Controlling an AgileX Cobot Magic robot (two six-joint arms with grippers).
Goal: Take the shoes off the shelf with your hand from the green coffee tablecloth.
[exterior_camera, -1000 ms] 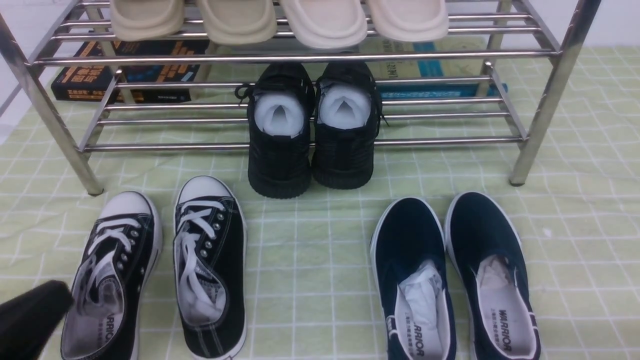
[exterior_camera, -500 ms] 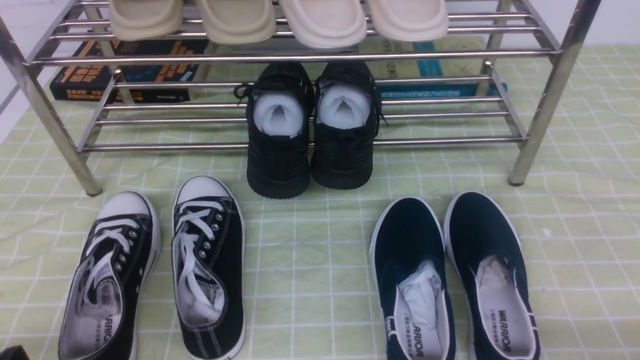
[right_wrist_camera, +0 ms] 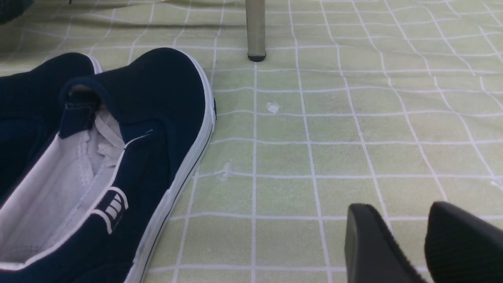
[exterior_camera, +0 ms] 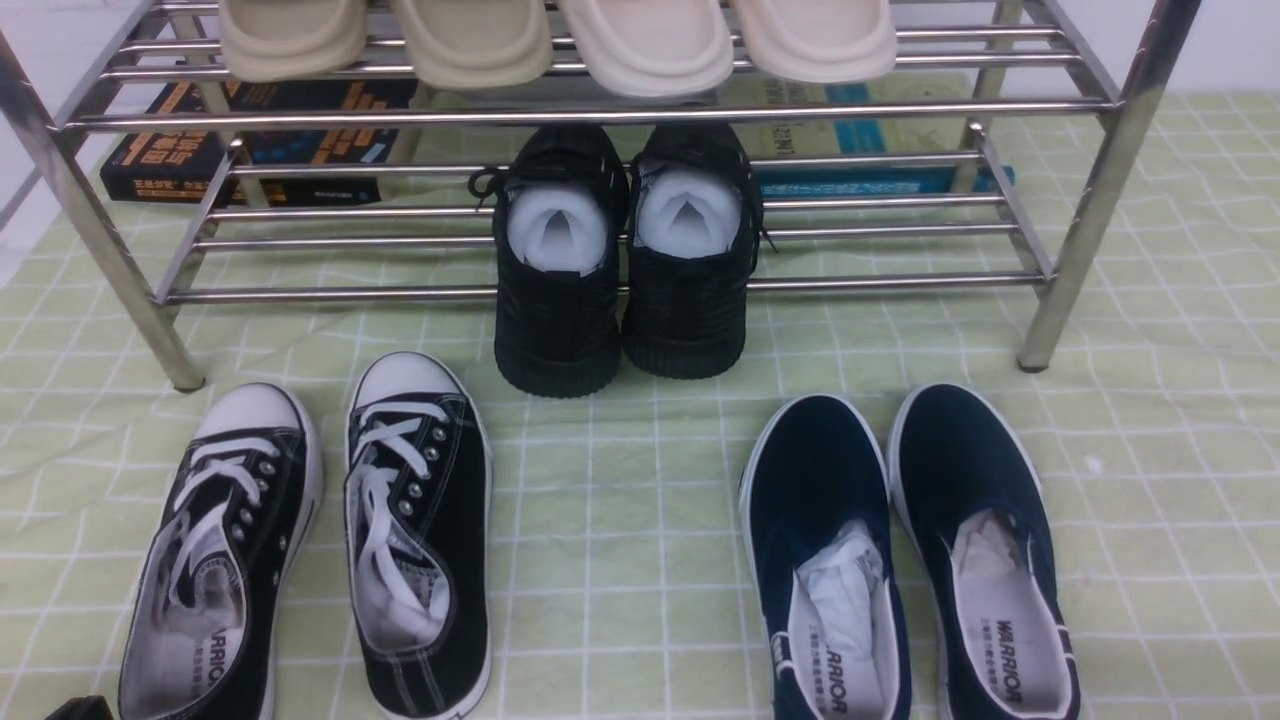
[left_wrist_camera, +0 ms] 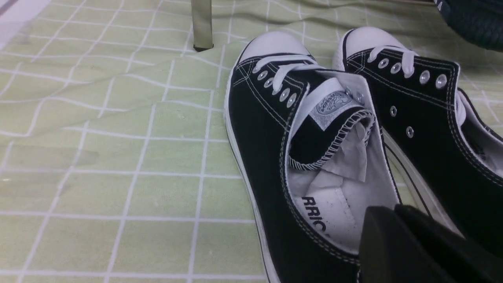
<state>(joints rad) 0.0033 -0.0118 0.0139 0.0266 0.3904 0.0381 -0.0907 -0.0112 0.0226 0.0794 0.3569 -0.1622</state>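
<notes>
The shoes, black canvas lace-ups with white laces and toe caps, lie side by side on the green coffee tablecloth (exterior_camera: 620, 520) at the front left, one (exterior_camera: 215, 560) left of the other (exterior_camera: 420, 530), in front of the shelf (exterior_camera: 600, 115). My left gripper (left_wrist_camera: 393, 210) hovers at the heel of the left shoe (left_wrist_camera: 267, 129), its black fingers pressed together with nothing between them. Only a black sliver of it (exterior_camera: 75, 708) shows in the front view's lower left corner. My right gripper (right_wrist_camera: 397, 210) is open over bare cloth, beside a navy slip-on (right_wrist_camera: 157, 118).
All-black sneakers stuffed with white paper (exterior_camera: 620, 270) sit on the shelf's lower tier, heels overhanging. Beige slippers (exterior_camera: 560, 40) line the top tier. Navy slip-ons (exterior_camera: 900, 560) lie front right. Books (exterior_camera: 250, 140) lie behind the shelf. Steel shelf legs (left_wrist_camera: 201, 23) (right_wrist_camera: 255, 27) stand on the cloth.
My left gripper has come down to the left lace-up's heel, sliding down and out of the front view's lower left corner. The shoes have not moved.
</notes>
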